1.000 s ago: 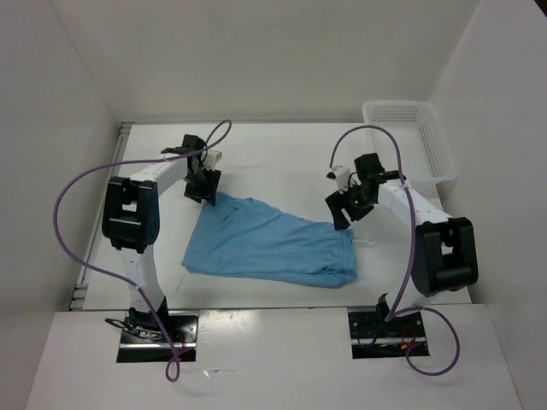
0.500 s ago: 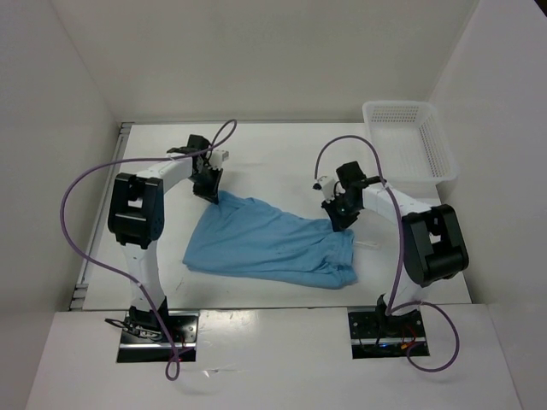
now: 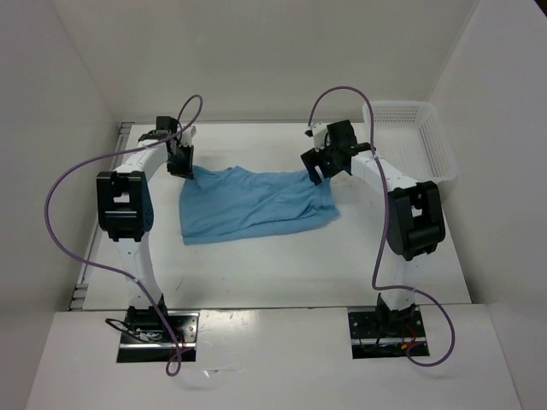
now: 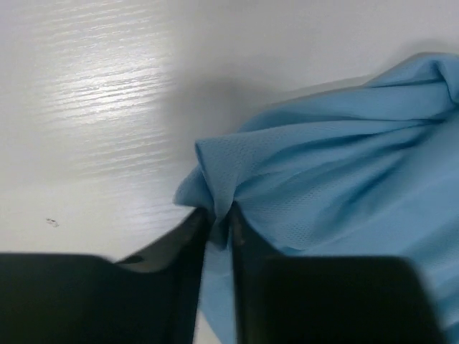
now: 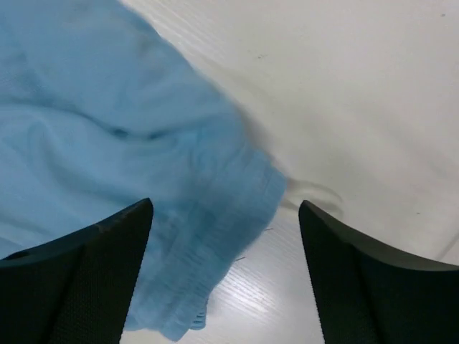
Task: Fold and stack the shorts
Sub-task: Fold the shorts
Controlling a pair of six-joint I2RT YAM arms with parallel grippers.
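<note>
— Top external view: where do the shorts [image 3: 248, 205] lie?
— Mid-desk [image 3: 256, 273], bunched, with the long axis running left to right. The left end effector [image 3: 182, 164] is clamped on their far left corner. The right end effector [image 3: 316, 168] hangs at the far right with its fingers apart, just over the waistband, gripping nothing.

Shorts [image 3: 252, 205]: light blue, crumpled, spread left to right across middle of table [image 3: 256, 265]. Left gripper [image 3: 181, 164] at far-left corner of shorts, touching fabric. Right gripper [image 3: 314, 168] at far-right corner; contact unclear from here. Left jaws nearly closed, right jaws wide open. White mesh basket [image 3: 440, 149] at far-right table corner, well apart from shorts. Purple cable [image 3: 342, 88] arcs over right arm; another loops wide left of left arm.
</note>
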